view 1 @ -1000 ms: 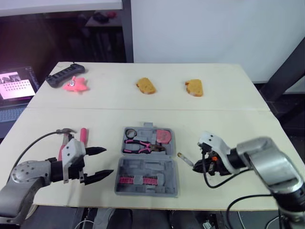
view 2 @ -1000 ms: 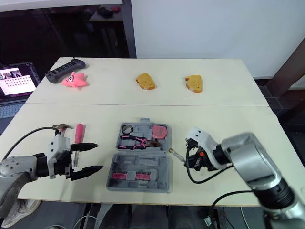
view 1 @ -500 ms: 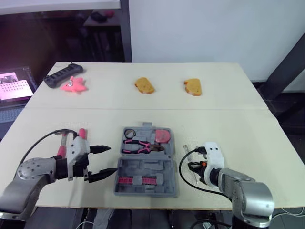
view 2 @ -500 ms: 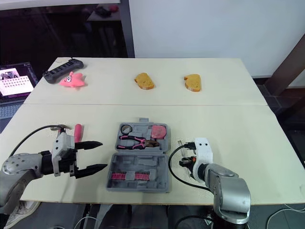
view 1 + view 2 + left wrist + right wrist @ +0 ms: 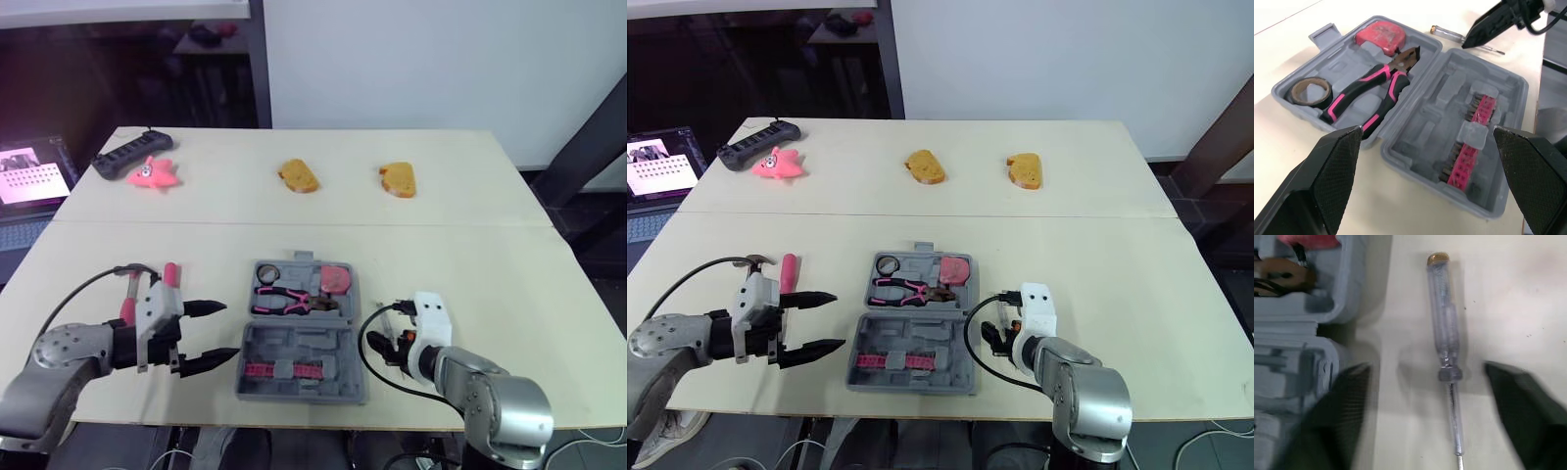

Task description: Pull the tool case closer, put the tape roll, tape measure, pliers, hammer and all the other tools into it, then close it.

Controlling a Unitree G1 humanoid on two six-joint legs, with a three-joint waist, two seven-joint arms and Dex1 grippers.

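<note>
Head cam: tool case (image 5: 299, 338) lies open at the near edge of the table (image 5: 294, 220), centre, w/ tape roll (image 5: 267, 272), pliers (image 5: 286, 299) and tape measure (image 5: 338, 279) in its far half. My L gripper (image 5: 229, 329) hovers just left of it, fingers wide, empty; hammer (image 5: 133, 268) lies partly hidden behind that wrist. R gripper (image 5: 385, 343) sits low, just right of the case. L wrist cam: screwdriver (image 5: 1459, 35) on the table beside the case. R wrist cam: R fingers (image 5: 1347, 421) spread wide either side of the screwdriver, not touching it.

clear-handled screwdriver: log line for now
right gripper fingers open astride clear-handled screwdriver | left gripper fingers open beside grey plastic tool case | pink-handled hammer on table
</note>
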